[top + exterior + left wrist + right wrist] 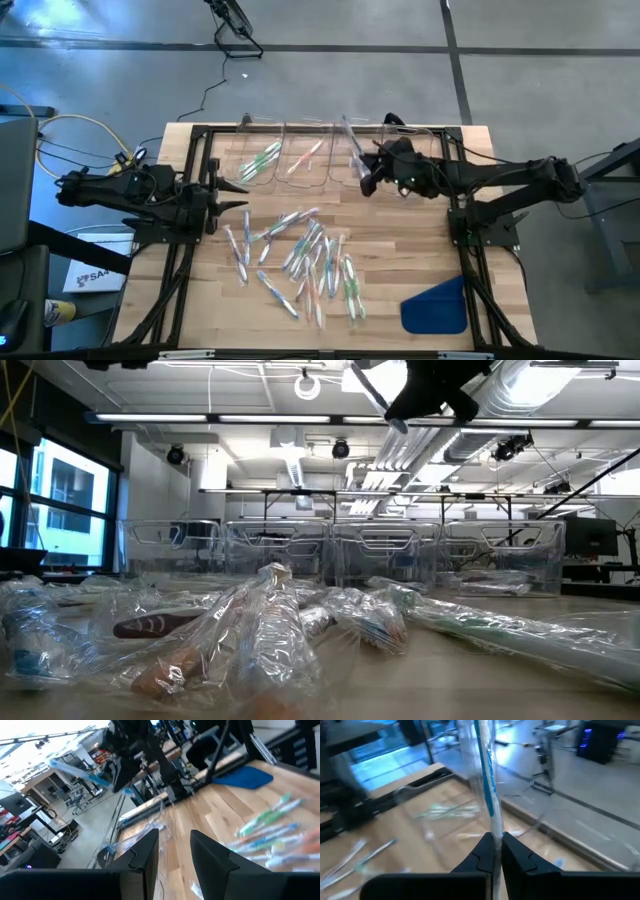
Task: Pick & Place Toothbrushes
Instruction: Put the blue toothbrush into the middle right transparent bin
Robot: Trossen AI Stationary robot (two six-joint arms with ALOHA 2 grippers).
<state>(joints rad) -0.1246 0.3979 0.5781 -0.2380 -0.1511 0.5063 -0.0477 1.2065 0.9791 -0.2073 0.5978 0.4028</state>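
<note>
Right gripper (364, 172) raised above the row of clear plastic bins (300, 160) at the table's far edge, jaws pressed together on a blue-handled toothbrush in a clear wrapper (486, 790). Held by its lower end, upright between the fingers, likely so the free length could be dropped straight into a compartment. Positioned over the bin third from the left, or the wall beside it; which exactly, cannot tell. Probably sorting by colour: green brush (262, 160) already in one bin, pinkish one (303, 158) in the next.

Left gripper (238, 207) held high near the left side of the light wooden table (420, 260), jaws part-spread and holding nothing, seemingly kept clear while the other arm delivered.

Remaining wrapped toothbrushes, green, pink, blue and clear (305, 262), scattered in a loose heap mid-table, well apart from the bins. Flat blue cloth-like piece (437, 306) left at the near right corner, untouched.
</note>
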